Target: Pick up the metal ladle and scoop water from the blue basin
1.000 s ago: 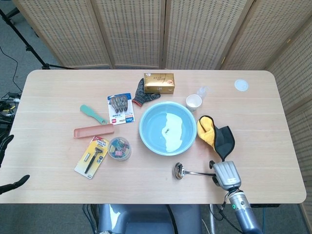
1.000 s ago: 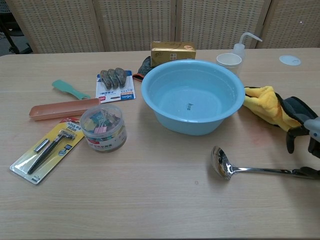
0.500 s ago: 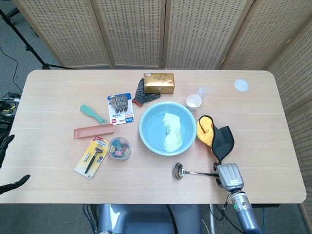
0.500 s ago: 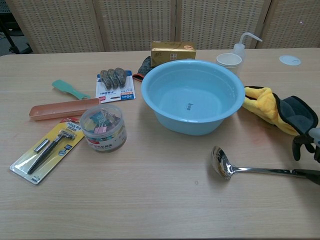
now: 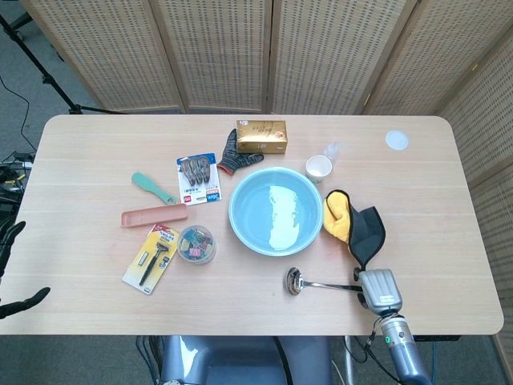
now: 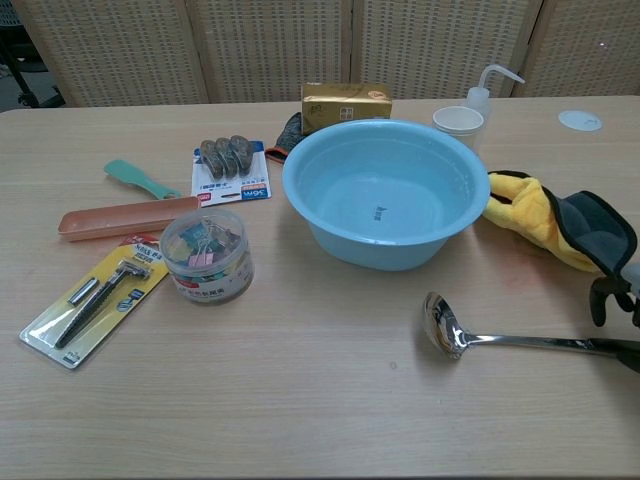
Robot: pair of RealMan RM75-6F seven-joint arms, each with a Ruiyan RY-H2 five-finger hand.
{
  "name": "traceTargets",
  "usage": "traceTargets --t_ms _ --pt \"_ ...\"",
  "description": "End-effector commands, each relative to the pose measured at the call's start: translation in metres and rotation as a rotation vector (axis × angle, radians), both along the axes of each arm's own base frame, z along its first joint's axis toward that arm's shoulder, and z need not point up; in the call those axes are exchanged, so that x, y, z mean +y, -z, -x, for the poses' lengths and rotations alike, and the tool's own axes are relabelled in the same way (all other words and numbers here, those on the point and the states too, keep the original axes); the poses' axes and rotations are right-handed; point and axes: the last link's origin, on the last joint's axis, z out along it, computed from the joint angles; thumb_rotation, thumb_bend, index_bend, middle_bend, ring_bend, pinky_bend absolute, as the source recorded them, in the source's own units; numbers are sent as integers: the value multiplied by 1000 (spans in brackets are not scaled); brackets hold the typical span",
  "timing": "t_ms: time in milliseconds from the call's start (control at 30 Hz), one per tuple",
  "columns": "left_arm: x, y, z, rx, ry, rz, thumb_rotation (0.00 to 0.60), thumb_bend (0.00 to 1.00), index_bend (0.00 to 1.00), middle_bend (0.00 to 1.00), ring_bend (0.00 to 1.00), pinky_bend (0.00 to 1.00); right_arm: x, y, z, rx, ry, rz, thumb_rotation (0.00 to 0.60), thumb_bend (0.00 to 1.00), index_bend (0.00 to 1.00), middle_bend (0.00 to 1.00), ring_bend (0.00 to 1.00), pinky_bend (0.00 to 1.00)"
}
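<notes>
Shifting toward the desk's front-right corner, the right hand (image 5: 377, 290) is covering the metal ladle (image 5: 317, 283) handle, grip unclear; scooping from the blue basin (image 5: 276, 210) remains.

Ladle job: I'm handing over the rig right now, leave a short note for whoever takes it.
Right hand: at the ladle's handle end, near table edge; grip cannot be confirmed.
Left hand: off the table's left side, holding nothing.
Ladle: lying flat on the table in front of the blue basin, bowl end toward the basin.
Basin holds water.
Done: reach to the handle.
Left: secure grip, lift, scoop.
</notes>
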Motion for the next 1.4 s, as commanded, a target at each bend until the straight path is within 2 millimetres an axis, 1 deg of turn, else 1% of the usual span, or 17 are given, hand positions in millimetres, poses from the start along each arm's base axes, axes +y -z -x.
traceTargets --t_ms 33,567,767,967,1133,1233,1333,1400 --pt "0 0 0 1 0 0 600 0 0 0 0 0 0 2 3 0 9 -2 600 337 436 955 885 1000" --pt "1 0 1 -1 -12 0 600 0 0 0 0 0 -1 11 4 -14 11 -1 600 337 436 958 885 1000" --pt "1 -1 2 -1 -15 0 600 0 0 0 0 0 -2 12 9 -4 13 3 600 337 436 959 886 1000" --pt "2 0 2 2 -17 4 600 0 0 0 0 0 -1 13 11 -1 16 -3 600 337 488 959 886 1000" --pt "2 1 1 4 -18 7 600 0 0 0 0 0 -1 13 11 -1 15 -10 600 347 562 959 886 1000" --pt "2 1 1 5 -18 8 600 0 0 0 0 0 -1 13 10 -10 14 -9 600 419 632 962 887 1000" --pt "2 1 1 4 -19 8 600 0 0 0 0 0 -1 12 9 -32 8 -4 600 604 715 967 891 1000" --pt "2 1 1 3 -21 8 600 0 0 0 0 0 -1 11 7 -49 -1 -1 600 747 762 969 892 1000"
